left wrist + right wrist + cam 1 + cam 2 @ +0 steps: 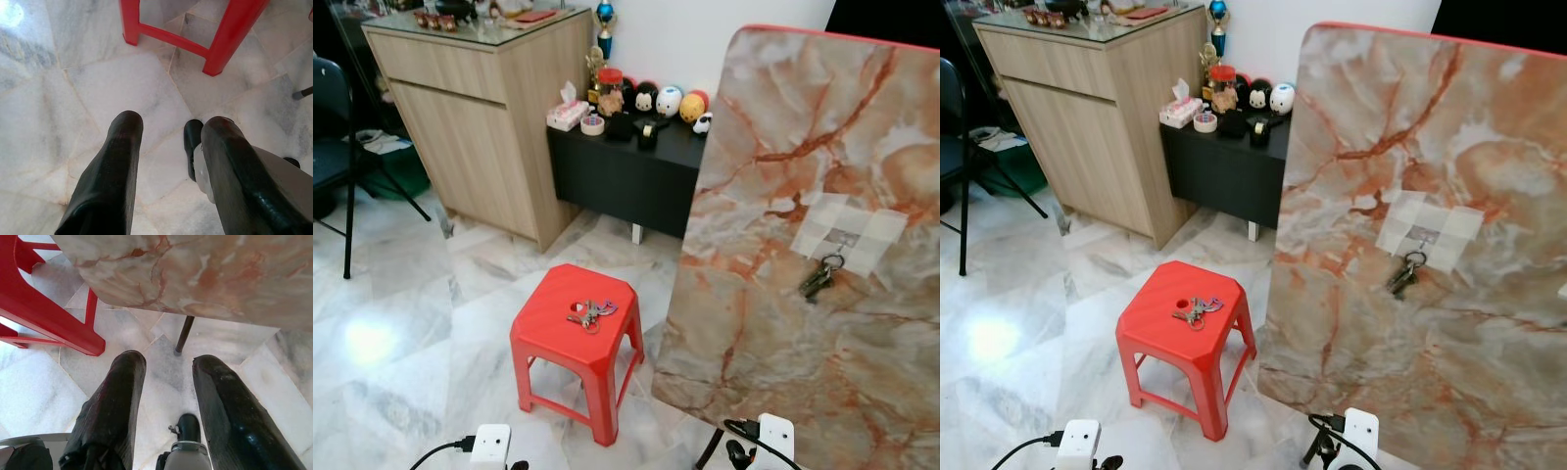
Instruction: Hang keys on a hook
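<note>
One bunch of keys (pixel 820 278) already hangs from the hook (pixel 843 238) on my marbled board (pixel 773 323), a second bunch (pixel 590 313) waits on the red stool (pixel 553 338), and my left gripper (pixel 168 147) and right gripper (pixel 168 382) hang low, fingers apart, empty.

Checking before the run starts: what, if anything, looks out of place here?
One set of keys already hangs on the marble board's hook; a second bunch lies loose on the red stool. Nothing looks spilled or damaged.
</note>
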Robot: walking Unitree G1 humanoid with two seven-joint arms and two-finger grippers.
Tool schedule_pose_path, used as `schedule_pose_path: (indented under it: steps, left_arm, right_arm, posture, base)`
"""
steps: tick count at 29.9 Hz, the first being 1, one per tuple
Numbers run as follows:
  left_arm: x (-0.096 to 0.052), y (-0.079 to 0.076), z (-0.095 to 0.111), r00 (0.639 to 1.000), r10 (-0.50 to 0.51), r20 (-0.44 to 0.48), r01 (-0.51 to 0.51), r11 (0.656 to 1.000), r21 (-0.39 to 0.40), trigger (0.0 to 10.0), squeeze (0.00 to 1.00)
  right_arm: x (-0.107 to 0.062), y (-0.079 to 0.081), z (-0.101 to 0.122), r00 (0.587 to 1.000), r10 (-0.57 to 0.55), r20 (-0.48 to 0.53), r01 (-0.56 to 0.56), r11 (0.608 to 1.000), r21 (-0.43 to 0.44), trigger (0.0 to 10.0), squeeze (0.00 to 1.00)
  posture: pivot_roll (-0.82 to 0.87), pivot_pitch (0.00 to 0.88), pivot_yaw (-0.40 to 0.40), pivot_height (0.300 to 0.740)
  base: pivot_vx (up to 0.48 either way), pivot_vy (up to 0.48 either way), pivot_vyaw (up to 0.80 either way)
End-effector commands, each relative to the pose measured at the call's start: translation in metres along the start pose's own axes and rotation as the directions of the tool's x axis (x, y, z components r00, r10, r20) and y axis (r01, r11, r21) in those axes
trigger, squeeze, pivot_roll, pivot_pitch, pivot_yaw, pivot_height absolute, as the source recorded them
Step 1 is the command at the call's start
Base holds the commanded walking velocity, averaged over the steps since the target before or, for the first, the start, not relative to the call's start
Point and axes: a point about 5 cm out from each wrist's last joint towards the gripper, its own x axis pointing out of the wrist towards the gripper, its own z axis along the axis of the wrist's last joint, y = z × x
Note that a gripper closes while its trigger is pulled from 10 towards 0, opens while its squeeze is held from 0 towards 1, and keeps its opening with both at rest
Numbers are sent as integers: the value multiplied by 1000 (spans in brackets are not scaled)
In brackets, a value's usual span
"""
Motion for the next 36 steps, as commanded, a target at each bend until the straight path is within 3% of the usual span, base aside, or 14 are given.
schedule_pose_path:
  steps: [1, 19, 36]
  left_arm:
    - [-1, 0, -8, 999, 6, -33, -6, 1000, -10, 10000, 0]
    - [-4, 10, -11, 999, 18, -44, -19, 1000, -17, 10000, 0]
    - [-3, 7, -11, 999, 14, -44, -15, 1000, -17, 10000, 0]
  right_arm:
    - [0, -4, 0, 1000, -11, 3, 11, 1000, 17, 10000, 0]
    - [-1, -4, -1, 1000, -2, -1, 2, 1000, 20, 10000, 0]
    - [-1, -4, -1, 1000, 3, -2, -3, 1000, 21, 10000, 0]
  posture:
    - [27, 0, -45, 740]
    - [33, 0, -42, 740]
    - [34, 0, -42, 740]
  base:
    - [0, 240, 0]
    - [0, 229, 0]
    - [0, 277, 0]
